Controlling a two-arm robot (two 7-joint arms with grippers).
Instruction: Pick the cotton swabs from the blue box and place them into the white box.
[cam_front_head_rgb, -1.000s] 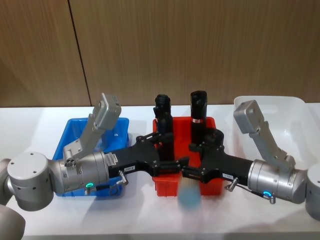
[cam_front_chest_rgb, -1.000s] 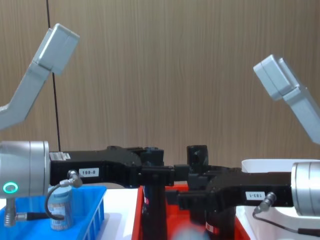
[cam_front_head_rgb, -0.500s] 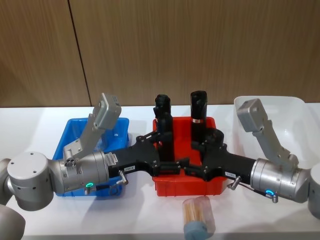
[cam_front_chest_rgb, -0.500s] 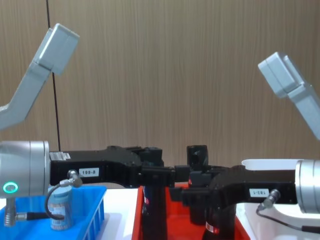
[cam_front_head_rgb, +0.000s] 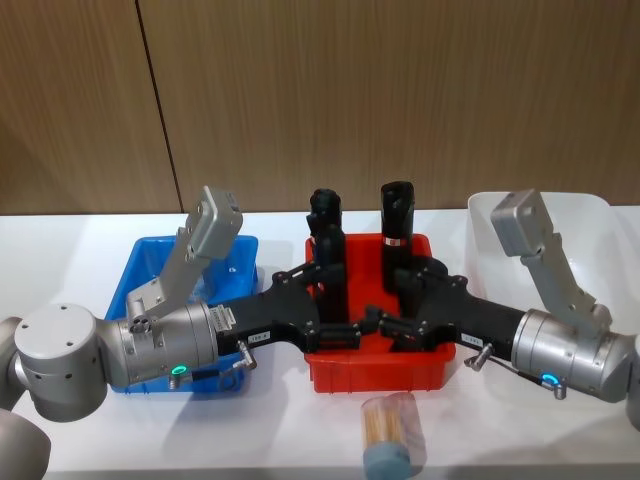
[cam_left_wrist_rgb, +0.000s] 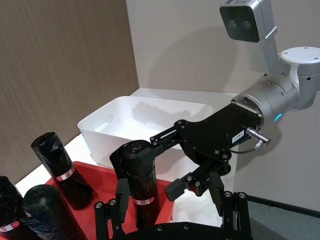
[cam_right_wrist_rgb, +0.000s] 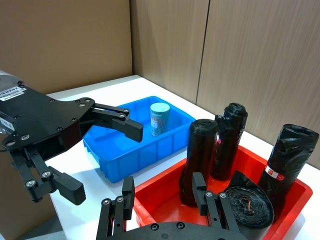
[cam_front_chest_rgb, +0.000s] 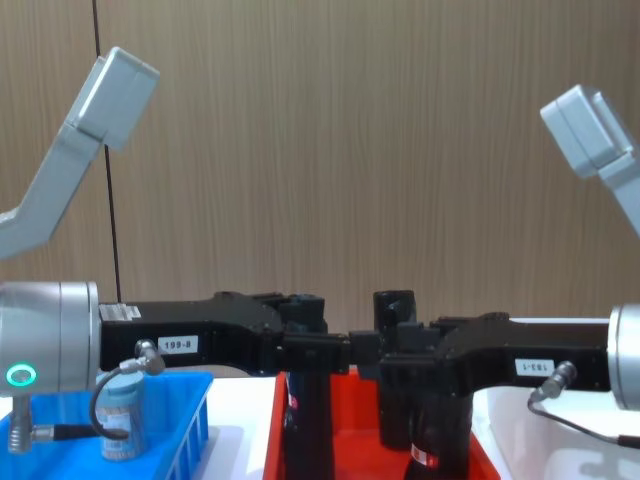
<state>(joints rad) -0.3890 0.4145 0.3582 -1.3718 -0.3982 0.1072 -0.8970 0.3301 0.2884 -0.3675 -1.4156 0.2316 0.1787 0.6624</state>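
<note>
Cotton swabs (cam_front_head_rgb: 393, 437): one tub lay sideways on the table (cam_front_head_rgb: 250, 430), near side of the red tray (cam_front_head_rgb: 370, 372); another tub (cam_right_wrist_rgb: 160, 118) stood in the blue box (cam_right_wrist_rgb: 131, 151). Left gripper (cam_front_head_rgb: 345, 335) and right gripper (cam_front_head_rgb: 385, 327) gaped empty over the tray.

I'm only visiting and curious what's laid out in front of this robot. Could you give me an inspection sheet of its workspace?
Surface: white table.
Job's things: one cotton swab tub lies on its side on the table, in front of the red tray; a second tub stands in the blue box; the white box sits at the right.
Clutter: red tray holding black rolls.
Grippers: left gripper and right gripper face each other over the red tray, jaws open, holding nothing.
Cables: short looped cable at the left wrist, another at the right.
Surroundings: wood-panel wall.
</note>
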